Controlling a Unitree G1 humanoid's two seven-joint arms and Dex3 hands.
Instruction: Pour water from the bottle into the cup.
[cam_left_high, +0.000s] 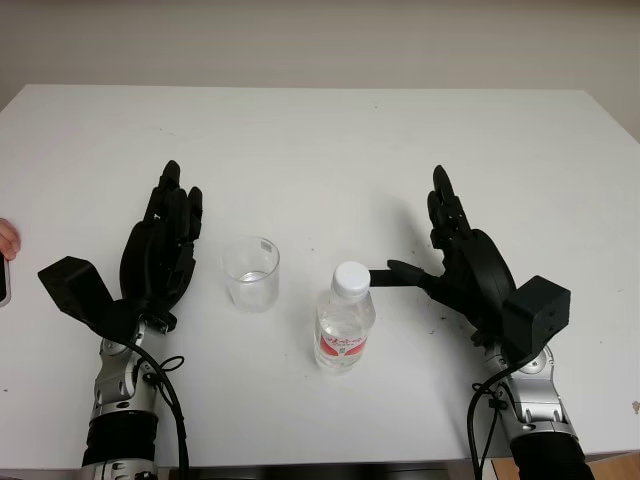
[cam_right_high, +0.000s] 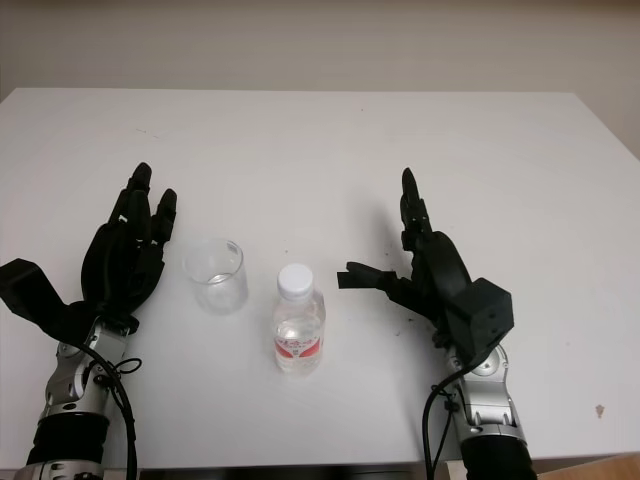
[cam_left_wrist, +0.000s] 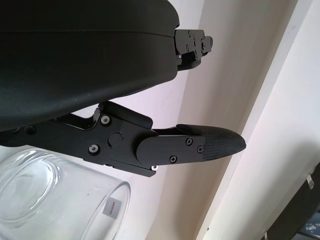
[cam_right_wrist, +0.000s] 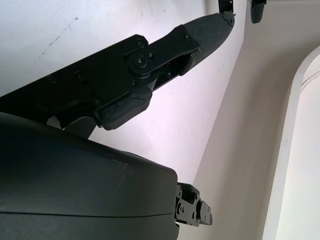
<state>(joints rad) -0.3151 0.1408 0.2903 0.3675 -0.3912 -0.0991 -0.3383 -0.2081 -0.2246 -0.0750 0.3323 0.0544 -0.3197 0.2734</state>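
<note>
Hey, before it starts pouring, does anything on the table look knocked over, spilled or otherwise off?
Nothing stands out. The bottle stands upright with its white cap on, just right of the clear cup, which is also upright. No spill shows on the table. The left hand and right hand are open on either side, holding nothing.

A white table (cam_left_high: 320, 140) fills most of the frame; a plain beige wall (cam_left_high: 320, 40) runs along the top.
</note>
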